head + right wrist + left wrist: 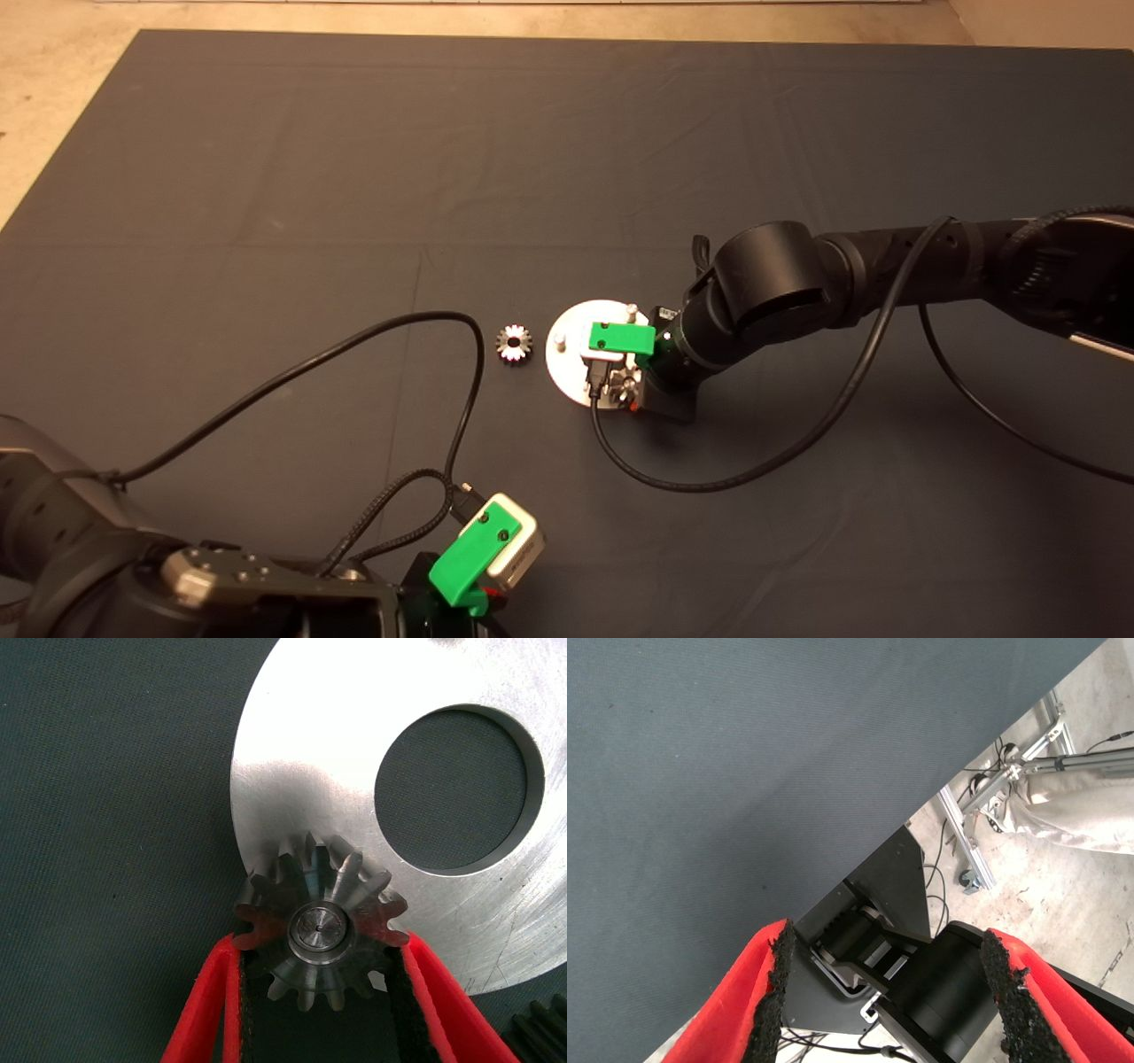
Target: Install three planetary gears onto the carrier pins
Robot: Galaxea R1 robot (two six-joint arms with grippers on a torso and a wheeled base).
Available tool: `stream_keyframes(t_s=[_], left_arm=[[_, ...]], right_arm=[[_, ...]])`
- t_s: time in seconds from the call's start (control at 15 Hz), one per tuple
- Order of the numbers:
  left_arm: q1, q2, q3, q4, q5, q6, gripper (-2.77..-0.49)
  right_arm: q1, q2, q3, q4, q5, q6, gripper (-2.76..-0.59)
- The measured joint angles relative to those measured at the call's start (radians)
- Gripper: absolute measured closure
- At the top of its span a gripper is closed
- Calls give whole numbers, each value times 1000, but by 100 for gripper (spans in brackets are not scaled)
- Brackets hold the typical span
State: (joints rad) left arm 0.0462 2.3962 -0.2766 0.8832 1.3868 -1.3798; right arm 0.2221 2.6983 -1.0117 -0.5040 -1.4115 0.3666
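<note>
My right gripper point(317, 941) is over the silver disc point(354, 753) and shut on a planetary gear point(301, 890). That gear sits on a carrier pin point(317, 930), whose top shows in its bore. At the picture's edge, beside one finger, show the teeth of another gear point(542, 1028). In the head view the right gripper point(616, 372) covers the near-right part of the disc point(567, 368), and two bare carrier pins point(631, 309) point(560, 339) stand on it. A loose gear point(514, 343) lies flat on the mat just left of the disc.
My left gripper point(483, 554) is parked at the mat's near edge, open and holding nothing point(886, 939). Its black cable point(390, 332) loops across the mat close to the loose gear. The right arm's cable point(709, 483) trails in front of the disc.
</note>
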Motion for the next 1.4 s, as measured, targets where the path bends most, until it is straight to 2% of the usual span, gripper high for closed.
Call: stream_keyframes(t_s=[0.93,1.2,1.33,1.4], left_arm=[[-1,-1,0,0,0,0,-146],[-19,0,0,0,0,0,-146],[-19,0,0,0,0,0,-146],[-19,-1,0,0,-7,0,-146]], right_arm=[[3,3,-6,1,-6,-3,-84],[3,4,-8,3,-14,-3,-90],[3,4,-10,12,-14,-3,-94],[5,4,-13,18,-15,-3,-95]])
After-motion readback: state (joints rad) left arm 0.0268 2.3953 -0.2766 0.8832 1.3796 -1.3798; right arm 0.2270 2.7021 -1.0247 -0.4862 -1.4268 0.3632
